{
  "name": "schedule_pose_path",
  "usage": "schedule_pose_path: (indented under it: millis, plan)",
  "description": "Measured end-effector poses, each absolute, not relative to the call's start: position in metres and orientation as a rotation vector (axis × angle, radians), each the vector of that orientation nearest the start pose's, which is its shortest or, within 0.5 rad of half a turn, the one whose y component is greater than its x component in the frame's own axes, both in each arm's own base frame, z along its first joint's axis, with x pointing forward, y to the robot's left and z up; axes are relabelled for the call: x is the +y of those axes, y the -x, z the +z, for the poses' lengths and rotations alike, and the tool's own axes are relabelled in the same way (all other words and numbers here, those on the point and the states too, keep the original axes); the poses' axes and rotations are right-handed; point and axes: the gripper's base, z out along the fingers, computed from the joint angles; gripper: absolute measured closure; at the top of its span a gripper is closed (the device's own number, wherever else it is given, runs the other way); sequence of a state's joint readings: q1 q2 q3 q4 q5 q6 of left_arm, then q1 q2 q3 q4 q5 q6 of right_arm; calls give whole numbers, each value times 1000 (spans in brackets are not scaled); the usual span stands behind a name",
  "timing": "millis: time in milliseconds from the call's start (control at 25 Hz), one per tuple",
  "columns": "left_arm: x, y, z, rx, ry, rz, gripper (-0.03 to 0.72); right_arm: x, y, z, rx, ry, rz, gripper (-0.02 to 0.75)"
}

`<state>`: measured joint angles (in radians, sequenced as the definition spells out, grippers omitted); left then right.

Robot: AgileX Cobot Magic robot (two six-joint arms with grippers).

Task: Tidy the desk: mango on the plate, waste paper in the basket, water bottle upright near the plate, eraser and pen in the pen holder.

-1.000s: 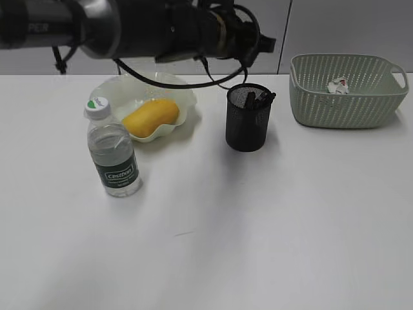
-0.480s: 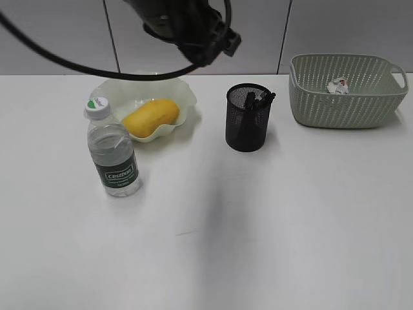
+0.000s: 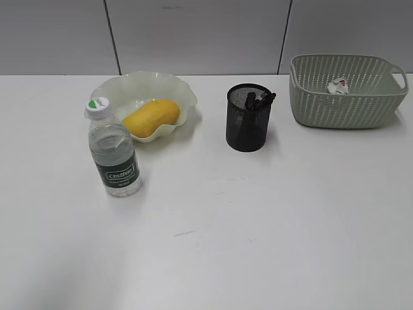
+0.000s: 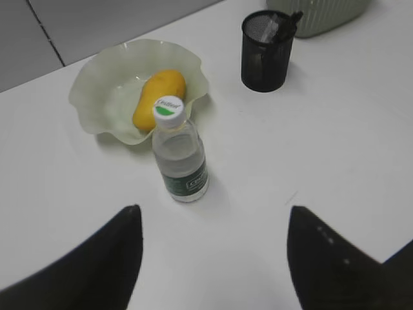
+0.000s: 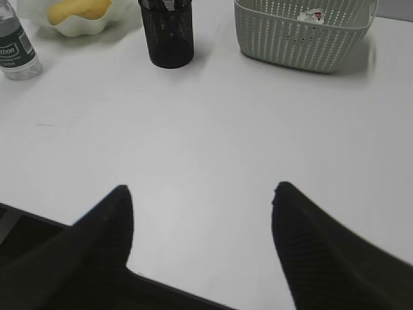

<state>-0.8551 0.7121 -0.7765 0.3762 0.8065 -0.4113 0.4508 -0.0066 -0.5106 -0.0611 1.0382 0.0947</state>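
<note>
Both grippers hang above the broad white desk point(image 3: 258, 226) with jaws spread and empty: the left gripper point(image 4: 213, 258), the right gripper point(image 5: 200, 239). The yellow-orange oval mango point(image 3: 151, 117) lies on the wavy-rimmed pale green plate point(image 3: 174, 87); the clear plastic water bottle point(image 3: 113, 155) stands upright just beside it. The black mesh pen holder point(image 3: 247, 126) holds dark items, and the crumpled waste paper point(image 3: 337, 86) sits in the green woven-pattern basket point(image 3: 342, 106).

Spread, empty hand point(image 5: 200, 213) above desk point(image 5: 213, 129)

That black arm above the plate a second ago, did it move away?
Yes. It has left the exterior view entirely; earlier it hung over the plate and pen holder, and nothing is above them now.
</note>
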Motion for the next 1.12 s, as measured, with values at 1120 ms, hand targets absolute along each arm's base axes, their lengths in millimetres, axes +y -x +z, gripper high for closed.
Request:
schedule_pose_path:
  millis: [1120]
  plan:
    - [20, 2, 289, 1981, -247, -270, 202, -6, 5, 282, 1999, 168, 161, 239]
